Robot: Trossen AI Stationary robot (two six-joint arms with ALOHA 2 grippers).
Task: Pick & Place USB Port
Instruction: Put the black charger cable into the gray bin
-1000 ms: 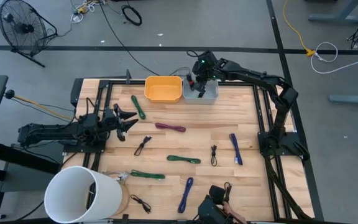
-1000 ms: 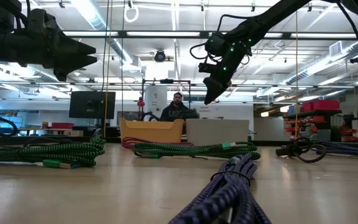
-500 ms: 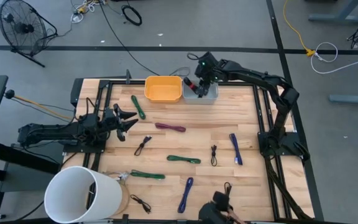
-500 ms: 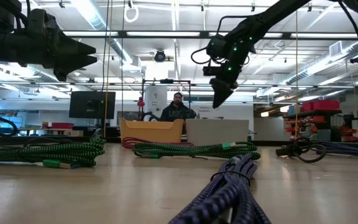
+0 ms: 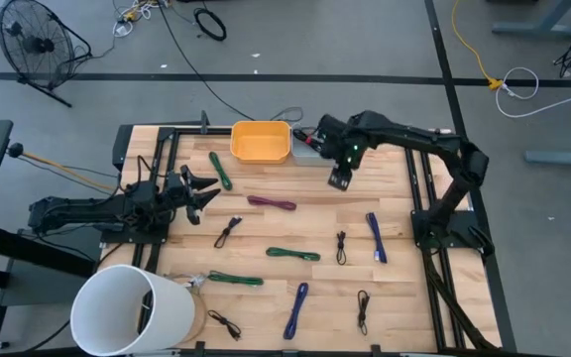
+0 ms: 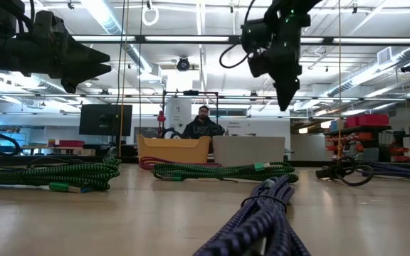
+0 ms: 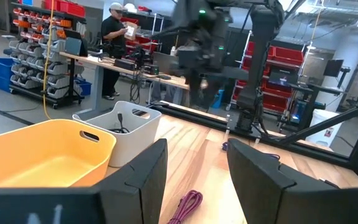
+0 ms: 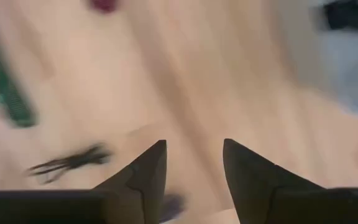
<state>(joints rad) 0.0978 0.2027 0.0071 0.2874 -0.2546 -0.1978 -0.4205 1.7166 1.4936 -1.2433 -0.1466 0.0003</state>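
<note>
Several bundled USB cables lie flat on the wooden table: green ones (image 5: 220, 171) (image 5: 292, 254) (image 5: 234, 279), a maroon one (image 5: 272, 203), blue ones (image 5: 376, 236) (image 5: 296, 309) and small black ones (image 5: 340, 247) (image 5: 228, 232) (image 5: 363, 309). My right gripper (image 5: 340, 179) (image 8: 192, 155) hangs open above bare wood just near of the grey bin (image 5: 307, 145), fingers pointing down, with nothing between them. My left gripper (image 5: 204, 188) (image 7: 194, 162) waits open at the table's left side, raised off the surface.
A yellow bin (image 5: 261, 142) stands beside the grey bin at the far edge; the grey bin holds a black cable (image 7: 122, 127). A white bucket (image 5: 132, 309) sits at the near left corner. People stand in the room beyond the table (image 6: 203, 122).
My right gripper has swung from above the grey bin toward the table's near edge and a little right, rising in the low view and tipping its fingers downward. A hand at the near edge has withdrawn, and a black cable now lies there.
</note>
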